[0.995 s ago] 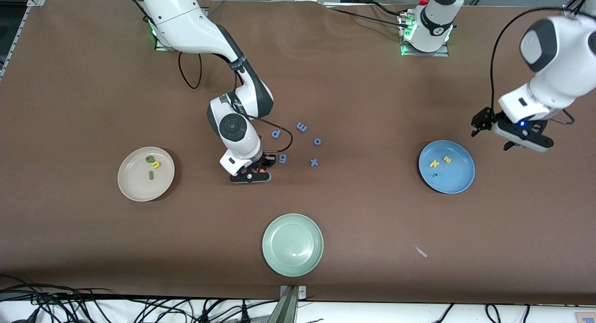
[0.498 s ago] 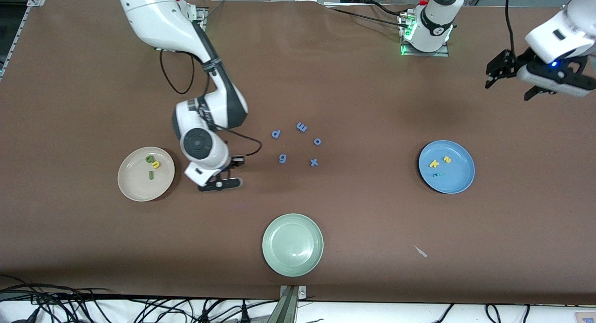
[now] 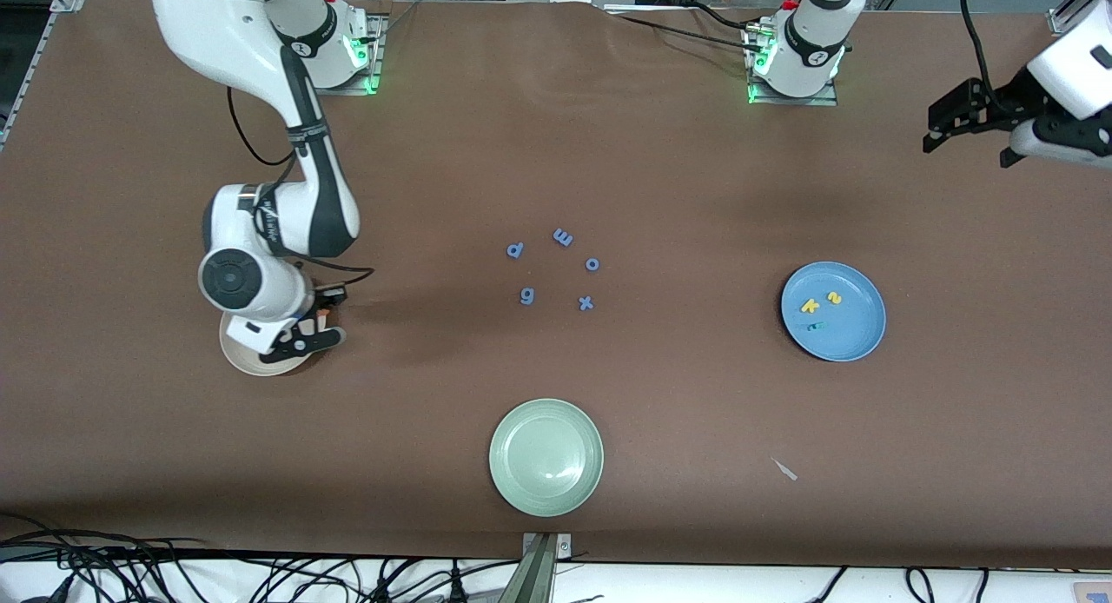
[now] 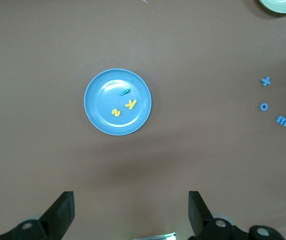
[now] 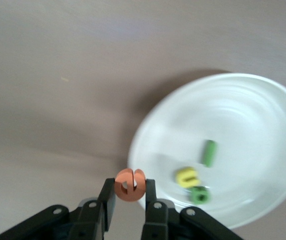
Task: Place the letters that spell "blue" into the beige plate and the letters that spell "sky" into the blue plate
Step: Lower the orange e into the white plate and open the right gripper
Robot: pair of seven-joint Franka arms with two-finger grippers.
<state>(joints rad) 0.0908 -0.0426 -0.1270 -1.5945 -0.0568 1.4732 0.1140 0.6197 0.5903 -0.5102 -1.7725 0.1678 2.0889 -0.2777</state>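
Note:
My right gripper (image 5: 129, 194) is shut on the orange e (image 5: 129, 185) and hangs over the rim of the beige plate (image 5: 248, 120), at the edge toward the table's middle. In that plate lie the green l (image 5: 209, 152), the yellow u (image 5: 187, 176) and the green b (image 5: 199, 194). In the front view the right arm hides most of the beige plate (image 3: 248, 362). The blue plate (image 3: 860, 338) holds the yellow y (image 3: 810, 306), yellow s (image 3: 834, 298) and teal k (image 3: 815, 326). My left gripper (image 3: 969, 127) waits open and empty, high over the left arm's end of the table.
Periwinkle letters p (image 3: 515, 250), m (image 3: 563, 236), o (image 3: 592, 264), g (image 3: 526, 296) and x (image 3: 585, 303) lie at the table's middle. A pale green plate (image 3: 546, 456) sits nearer the front camera. A small white scrap (image 3: 785, 469) lies beside it, toward the left arm's end.
My right arm has carried the orange e from beside the periwinkle letters over to the beige plate. My left arm has pulled up and away from the blue plate.

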